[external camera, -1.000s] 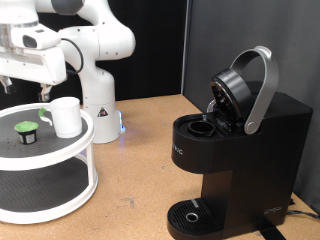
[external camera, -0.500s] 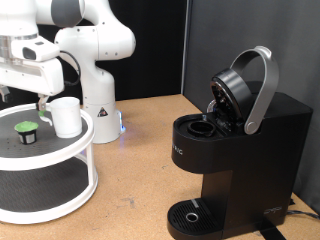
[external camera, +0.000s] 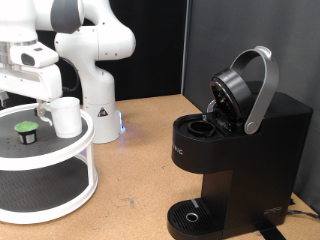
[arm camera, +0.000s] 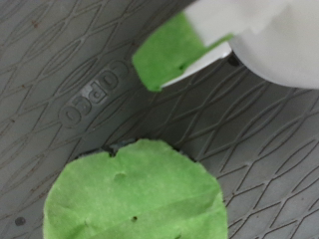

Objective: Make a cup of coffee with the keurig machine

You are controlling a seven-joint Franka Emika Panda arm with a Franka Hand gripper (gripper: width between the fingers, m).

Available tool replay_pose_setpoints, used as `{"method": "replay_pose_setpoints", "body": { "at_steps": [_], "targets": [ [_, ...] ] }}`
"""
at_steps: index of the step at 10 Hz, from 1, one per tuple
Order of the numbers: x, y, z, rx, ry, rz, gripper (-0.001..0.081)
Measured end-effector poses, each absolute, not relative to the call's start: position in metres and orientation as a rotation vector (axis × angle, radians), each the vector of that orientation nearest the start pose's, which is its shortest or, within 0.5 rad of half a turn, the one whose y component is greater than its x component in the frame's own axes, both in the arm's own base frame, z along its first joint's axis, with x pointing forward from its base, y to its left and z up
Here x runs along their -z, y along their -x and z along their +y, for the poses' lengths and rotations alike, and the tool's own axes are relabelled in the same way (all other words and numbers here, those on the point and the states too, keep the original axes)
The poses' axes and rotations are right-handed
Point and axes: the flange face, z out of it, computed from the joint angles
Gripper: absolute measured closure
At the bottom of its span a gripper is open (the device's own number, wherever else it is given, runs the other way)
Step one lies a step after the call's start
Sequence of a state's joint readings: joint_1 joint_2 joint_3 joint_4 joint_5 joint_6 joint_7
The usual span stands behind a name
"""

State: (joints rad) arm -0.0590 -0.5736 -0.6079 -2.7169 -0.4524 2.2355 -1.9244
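Observation:
The black keurig machine (external camera: 240, 150) stands at the exterior view's right with its silver-handled lid (external camera: 250, 85) raised and the pod chamber (external camera: 200, 127) exposed. The white cup (external camera: 66, 116) sits on the top shelf of a round white two-tier stand (external camera: 60, 165). Beside it lies a small dark pod with a green top (external camera: 24, 130). My gripper (external camera: 22, 106) hangs open just above the pod, with one finger (external camera: 42, 106) close to the cup. In the wrist view the pod's green top (arm camera: 135, 194) fills the foreground on the ribbed grey mat, and the cup (arm camera: 249, 40) is close by.
The robot's white base (external camera: 98, 100) stands behind the stand. The wooden table (external camera: 140, 170) runs between the stand and the machine. The round drip tray (external camera: 190, 214) sits at the machine's foot with nothing on it.
The gripper has come down towards the pod on the top shelf. The cup, pod and machine have not moved.

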Motion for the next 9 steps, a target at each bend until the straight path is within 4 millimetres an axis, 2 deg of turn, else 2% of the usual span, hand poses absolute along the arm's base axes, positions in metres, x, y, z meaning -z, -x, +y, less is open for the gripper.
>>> {"method": "replay_pose_setpoints", "body": {
  "at_steps": [9],
  "targets": [
    [-0.338,-0.295,-0.229,0.054,-2.124,2.208,0.0001]
  ]
}}
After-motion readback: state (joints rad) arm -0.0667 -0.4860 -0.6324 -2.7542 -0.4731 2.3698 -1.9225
